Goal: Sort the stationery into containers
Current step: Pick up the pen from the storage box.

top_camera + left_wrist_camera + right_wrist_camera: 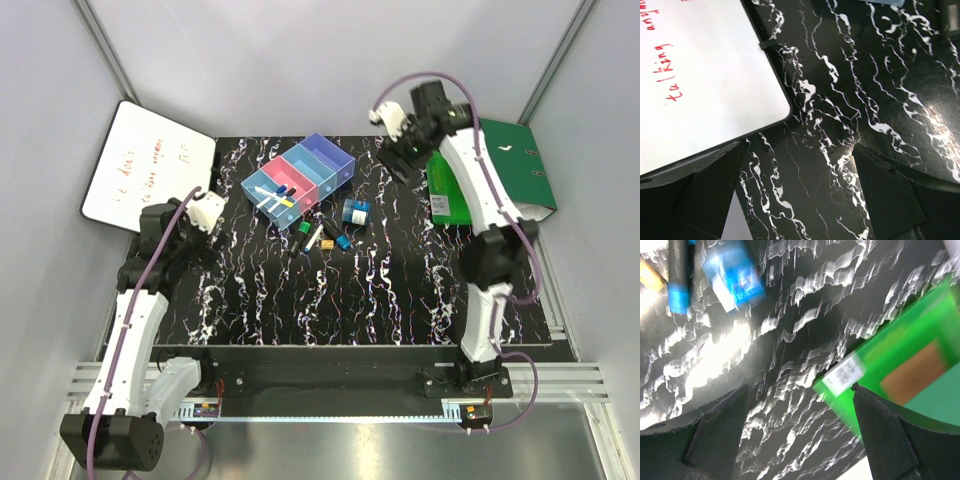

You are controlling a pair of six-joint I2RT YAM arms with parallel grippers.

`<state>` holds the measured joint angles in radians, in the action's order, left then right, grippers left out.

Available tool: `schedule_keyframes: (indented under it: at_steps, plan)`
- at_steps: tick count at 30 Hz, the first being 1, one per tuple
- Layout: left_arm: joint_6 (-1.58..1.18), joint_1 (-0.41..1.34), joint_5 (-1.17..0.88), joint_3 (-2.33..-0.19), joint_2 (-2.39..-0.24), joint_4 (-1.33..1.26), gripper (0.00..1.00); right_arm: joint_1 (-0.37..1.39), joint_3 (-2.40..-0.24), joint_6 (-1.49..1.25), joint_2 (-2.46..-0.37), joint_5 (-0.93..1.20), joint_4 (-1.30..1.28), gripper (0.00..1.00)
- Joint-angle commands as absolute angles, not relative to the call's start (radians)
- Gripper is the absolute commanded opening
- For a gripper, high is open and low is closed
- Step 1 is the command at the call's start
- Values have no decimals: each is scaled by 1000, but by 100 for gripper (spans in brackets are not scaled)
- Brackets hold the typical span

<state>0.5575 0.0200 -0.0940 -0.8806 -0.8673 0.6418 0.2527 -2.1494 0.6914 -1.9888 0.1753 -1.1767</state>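
The containers [299, 178] are a row of joined bins, light blue, pink, blue and purple, at the back middle of the table. White markers with blue and black caps [274, 195] lie in the left bins. A green and black marker [306, 232], a round blue roll [355, 211], a tiny yellow piece [327, 243] and a blue piece [343, 242] lie on the table in front of the bins. My left gripper [193, 200] [800, 170] is open and empty by the whiteboard's corner. My right gripper [400, 158] [797, 400] is open and empty above the table beside the binder. Its view is blurred and shows the roll [735, 277].
A white whiteboard [145, 165] [700, 75] with red writing lies at the back left, overhanging the table edge. A large green binder [500, 175] [910, 360] lies at the back right. The table top [380, 290] is black marble.
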Motion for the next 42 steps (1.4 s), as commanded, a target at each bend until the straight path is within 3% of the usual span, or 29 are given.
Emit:
schedule_keyframes:
  at_steps: [1, 3, 5, 11, 18, 23, 28, 32, 42]
  plan:
    - [506, 25, -3, -877, -873, 493, 99, 357, -2639, 684, -2276, 135, -1413, 91]
    - [488, 25, 26, -871, -868, 482, 99, 414, -2875, 713, -2417, 100, -1456, 91]
    - [479, 26, 50, -867, -861, 463, 99, 452, -2902, 751, -2454, 43, -1425, 90]
    - [443, 26, 132, -848, -832, 436, 99, 566, -2594, 721, -2365, 35, -1053, 82]
    - [448, 28, 80, -801, -792, 426, 99, 623, -2721, 519, -2448, 67, -908, 85]
    - [471, 29, 66, -767, -808, 396, 99, 673, -2666, 468, -2434, 106, -823, 90]
    - [448, 29, 54, -759, -818, 384, 99, 703, -2612, 427, -2436, 100, -741, 87]
    - [451, 31, 55, -744, -813, 382, 99, 706, -2625, 347, -2448, 147, -695, 77]
    - [465, 29, 63, -719, -784, 382, 99, 736, -2625, 319, -2497, 178, -673, 73]
